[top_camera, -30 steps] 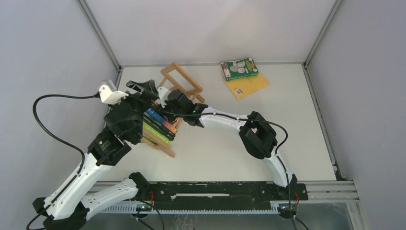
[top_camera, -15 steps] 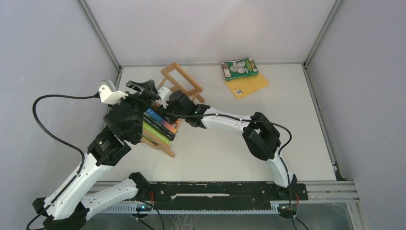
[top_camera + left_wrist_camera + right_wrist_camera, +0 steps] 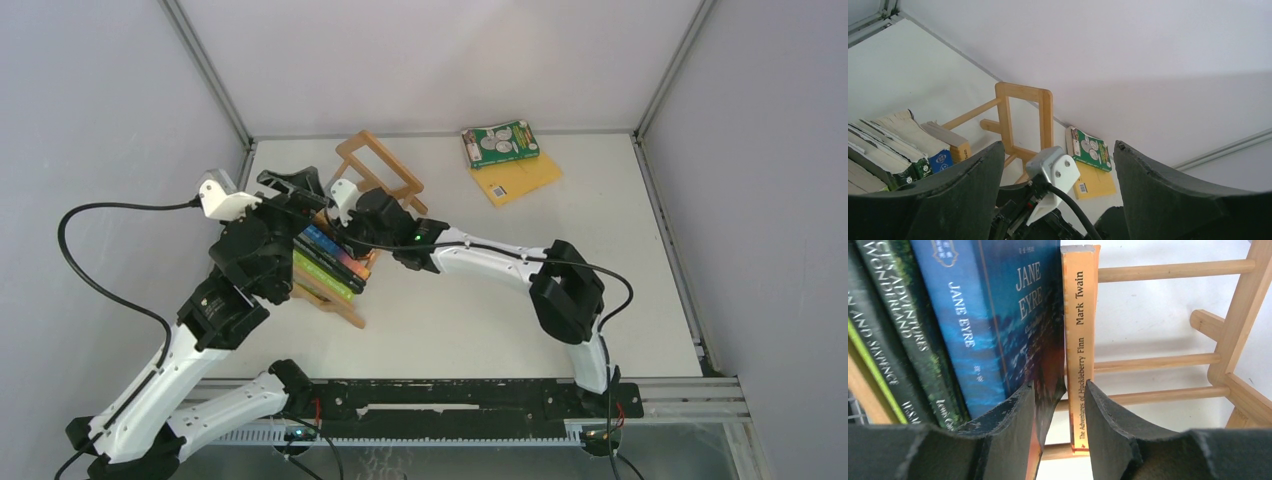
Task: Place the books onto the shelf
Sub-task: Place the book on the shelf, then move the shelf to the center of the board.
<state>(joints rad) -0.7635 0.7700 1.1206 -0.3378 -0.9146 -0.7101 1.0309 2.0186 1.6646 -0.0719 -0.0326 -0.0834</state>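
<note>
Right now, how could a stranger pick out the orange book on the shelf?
Find the wooden shelf on the table's left side. The orange book ends the row standing there, beside the blue Jane Eyre. Its thin spine is orange, reading Mark Twain.

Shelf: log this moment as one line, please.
left gripper: open, empty, by shelf | right gripper: open, astride orange book on shelf beside blue book | off shelf: green book partly atop yellow book

One shelf (image 3: 1173, 269) holds at least four books (image 3: 993, 315); two loose books (image 3: 500, 143) lie apart.
</note>
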